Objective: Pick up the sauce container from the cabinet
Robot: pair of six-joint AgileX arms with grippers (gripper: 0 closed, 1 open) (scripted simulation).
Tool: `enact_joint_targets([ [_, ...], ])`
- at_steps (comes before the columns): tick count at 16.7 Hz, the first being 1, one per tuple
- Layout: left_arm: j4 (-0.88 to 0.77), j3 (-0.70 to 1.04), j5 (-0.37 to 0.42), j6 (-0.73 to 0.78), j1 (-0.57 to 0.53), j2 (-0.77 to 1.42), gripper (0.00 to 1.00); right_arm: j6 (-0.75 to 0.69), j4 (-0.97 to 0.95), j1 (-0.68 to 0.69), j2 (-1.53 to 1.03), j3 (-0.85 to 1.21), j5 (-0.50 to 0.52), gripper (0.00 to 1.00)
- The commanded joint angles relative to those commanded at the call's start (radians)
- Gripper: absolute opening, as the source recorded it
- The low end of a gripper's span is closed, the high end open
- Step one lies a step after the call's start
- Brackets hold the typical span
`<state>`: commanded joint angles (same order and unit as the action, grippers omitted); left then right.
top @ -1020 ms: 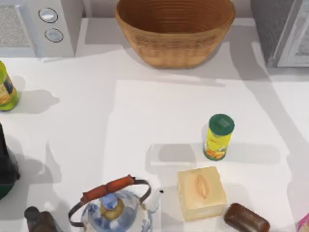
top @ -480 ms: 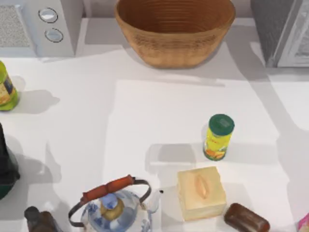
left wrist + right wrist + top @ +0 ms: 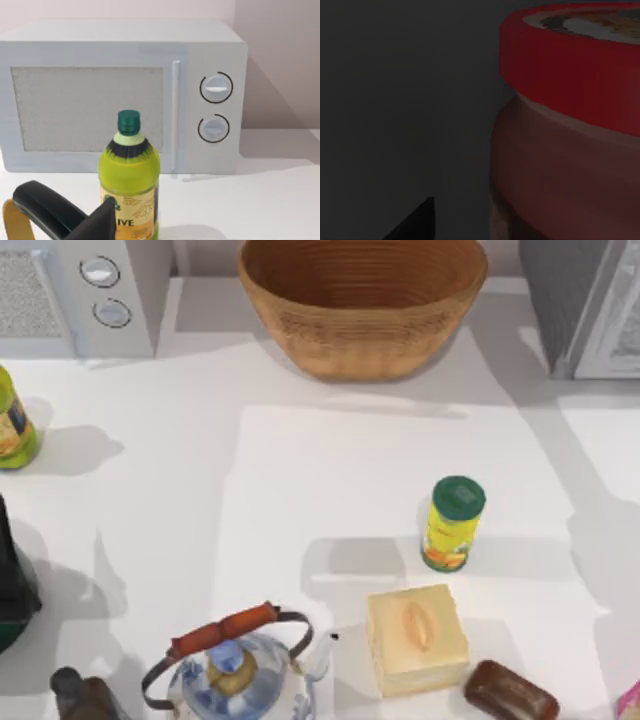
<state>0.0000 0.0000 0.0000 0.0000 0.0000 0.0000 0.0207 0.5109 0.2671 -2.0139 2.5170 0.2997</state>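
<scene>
The sauce jar [image 3: 570, 135] sits very close to the right wrist camera in a dim, shadowed space with a plain dark wall behind it; its red lid [image 3: 575, 65] is on and its body below looks brownish. A black tip of the right end effector [image 3: 415, 220] juts up beside the jar, apart from it, and I cannot tell how wide that end effector stands or whether it holds anything. From above, the white worktop [image 3: 330, 470] carries a woven basket [image 3: 362, 302] at the back, a microwave [image 3: 75, 295] at the back left, a grey cabinet [image 3: 590, 305] at the back right, a yellow can with a green lid [image 3: 453, 523], a tan block [image 3: 416, 638], a brown bar [image 3: 510, 692] and a blue-and-white kettle [image 3: 235, 670]. The left end effector [image 3: 60, 220] hovers low just before a yellow-green bottle [image 3: 129, 180] facing the microwave; its opening cannot be judged.
</scene>
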Motion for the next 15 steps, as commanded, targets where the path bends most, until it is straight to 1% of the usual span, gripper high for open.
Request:
enact_joint_targets([
  [13,0.0,0.0,0.0,0.0,0.0,0.0,1.0,0.0,0.0,0.0,0.0,0.0,0.0,0.02],
  [14,0.0,0.0,0.0,0.0,0.0,0.0,1.0,0.0,0.0,0.0,0.0,0.0,0.0,0.0],
  [15,0.0,0.0,0.0,0.0,0.0,0.0,1.0,0.0,0.0,0.0,0.0,0.0,0.0,0.0],
])
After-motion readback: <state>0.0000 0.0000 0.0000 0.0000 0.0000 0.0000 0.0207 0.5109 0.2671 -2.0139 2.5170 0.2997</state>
